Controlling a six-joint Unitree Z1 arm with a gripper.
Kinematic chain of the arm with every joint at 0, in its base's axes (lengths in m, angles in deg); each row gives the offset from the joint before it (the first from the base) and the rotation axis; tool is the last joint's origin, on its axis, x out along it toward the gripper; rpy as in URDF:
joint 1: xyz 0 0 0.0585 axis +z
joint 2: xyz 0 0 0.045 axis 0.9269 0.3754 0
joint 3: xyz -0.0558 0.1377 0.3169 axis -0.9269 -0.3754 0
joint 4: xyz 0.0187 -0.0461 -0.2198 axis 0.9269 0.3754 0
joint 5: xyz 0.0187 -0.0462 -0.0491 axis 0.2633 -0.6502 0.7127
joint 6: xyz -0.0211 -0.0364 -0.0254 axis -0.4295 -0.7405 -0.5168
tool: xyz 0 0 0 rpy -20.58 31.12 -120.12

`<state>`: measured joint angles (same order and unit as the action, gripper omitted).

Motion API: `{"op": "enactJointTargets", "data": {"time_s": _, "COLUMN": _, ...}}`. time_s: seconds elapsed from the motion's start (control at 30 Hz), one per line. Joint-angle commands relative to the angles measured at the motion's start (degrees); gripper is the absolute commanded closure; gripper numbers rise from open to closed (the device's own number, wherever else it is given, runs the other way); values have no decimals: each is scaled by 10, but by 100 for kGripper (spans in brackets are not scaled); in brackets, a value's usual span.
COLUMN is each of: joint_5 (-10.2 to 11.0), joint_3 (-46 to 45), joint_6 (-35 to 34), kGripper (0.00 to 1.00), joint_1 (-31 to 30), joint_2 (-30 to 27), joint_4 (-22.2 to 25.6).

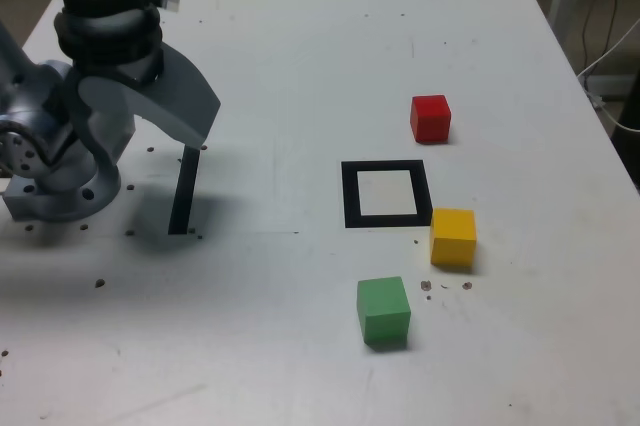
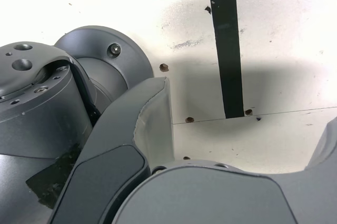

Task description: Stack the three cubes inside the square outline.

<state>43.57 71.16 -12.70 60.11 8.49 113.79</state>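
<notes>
Three cubes lie apart on the white table in the exterior view. The red cube [image 1: 430, 118] is just beyond the square outline [image 1: 386, 193], toward the view's right. The yellow cube [image 1: 453, 237] sits close to the outline's near right corner. Nearer the camera rests the green cube [image 1: 384, 311]. Nothing is inside the outline. My gripper [image 1: 203, 118] hangs folded at the far left of that view, well away from all the cubes. Its jaws are open, with nothing in them. None of the cubes or the outline show in the wrist view.
A straight black strip [image 1: 184, 191] of tape lies on the table under my gripper; the same strip [image 2: 227, 50] shows in the wrist view. The arm's base [image 1: 50, 161] stands at the exterior view's left edge. Cables [image 1: 610, 56] hang past the table's right edge.
</notes>
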Motion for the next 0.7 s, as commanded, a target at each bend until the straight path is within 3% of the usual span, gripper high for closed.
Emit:
{"op": "enactJointTargets", "data": {"time_s": 0.0, "joint_5": 1, "joint_3": 0, "joint_6": 1, "kGripper": 0, "joint_1": -1, "joint_2": -2, "joint_4": -2}}
{"op": "enactJointTargets", "data": {"time_s": 0.23, "joint_5": -3, "joint_3": 2, "joint_6": 1, "kGripper": 0, "joint_1": -1, "joint_2": -6, "joint_4": -4}}
{"op": "enactJointTargets", "data": {"time_s": 0.67, "joint_5": 18, "joint_3": 94, "joint_6": -1, "kGripper": 0, "joint_1": -1, "joint_2": 37, "joint_4": 26}}
